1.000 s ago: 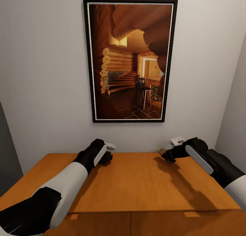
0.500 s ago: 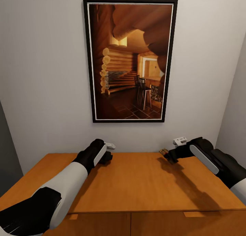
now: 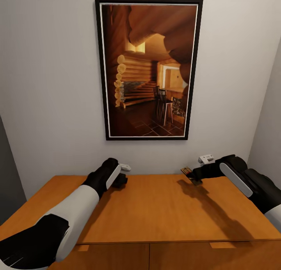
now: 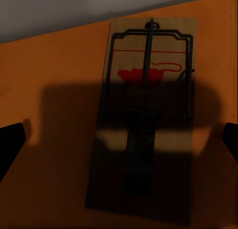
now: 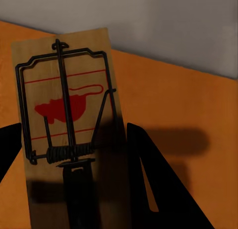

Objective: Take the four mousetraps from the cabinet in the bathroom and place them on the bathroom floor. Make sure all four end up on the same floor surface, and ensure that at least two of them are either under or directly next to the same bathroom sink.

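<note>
The right fingers point(image 5: 10, 149) are pinching a mousetrap point(image 3: 186, 171), holding it above the cabinet point(image 3: 156, 211) near the wall. The left fingers point(image 4: 10, 144) are spread wide over another trap point(image 4: 144, 119) lying flat on top.

We see a mousetrap point(image 4: 144, 119) lying flat on the orange-brown top of the cabinet point(image 4: 49, 80). It is a small wooden board with a dark wire frame, a dark bar down its middle and a red shape printed on it. A dark shadow lies across the middle of the board and onto the wood beside it. The two black fingertips point(image 4: 10, 144) of the left gripper point(image 4: 119, 142) peek in at both edges, far apart, with the trap between them, not touching it. A grey wall point(image 4: 74, 10) stands behind the cabinet.
</note>
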Robot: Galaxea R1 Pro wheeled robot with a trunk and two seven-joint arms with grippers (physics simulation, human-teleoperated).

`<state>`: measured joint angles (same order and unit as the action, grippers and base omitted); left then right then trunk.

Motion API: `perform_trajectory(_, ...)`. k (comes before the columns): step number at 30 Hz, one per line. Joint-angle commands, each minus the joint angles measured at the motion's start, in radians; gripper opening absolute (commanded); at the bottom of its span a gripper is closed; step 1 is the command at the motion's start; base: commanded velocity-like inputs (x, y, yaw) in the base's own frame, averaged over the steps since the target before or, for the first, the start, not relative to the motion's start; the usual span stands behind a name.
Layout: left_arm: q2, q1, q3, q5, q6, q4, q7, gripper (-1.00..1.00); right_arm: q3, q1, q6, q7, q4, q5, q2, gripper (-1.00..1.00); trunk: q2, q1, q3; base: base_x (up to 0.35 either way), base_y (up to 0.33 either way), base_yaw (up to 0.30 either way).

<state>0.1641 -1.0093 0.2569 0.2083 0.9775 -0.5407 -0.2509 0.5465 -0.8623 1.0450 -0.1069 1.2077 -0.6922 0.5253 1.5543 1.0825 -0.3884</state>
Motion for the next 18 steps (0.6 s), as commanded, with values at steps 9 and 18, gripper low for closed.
perform_trajectory(9, -0.010, 0.000, 0.005, 0.021, 0.050, -0.051, 0.007, 1.00, 0.000, -0.001, 0.002, -0.010, -0.001, 0.010, 0.001, -1.00, 0.001, 0.000, -0.001, 0.000, 0.000, 0.000)
perform_trajectory(18, -0.034, 0.000, -0.017, 0.019, 0.052, -0.117, 0.103, 1.00, 0.001, -0.001, 0.002, -0.010, -0.004, 0.013, 0.001, -1.00, 0.001, 0.000, -0.001, 0.000, 0.000, 0.000)
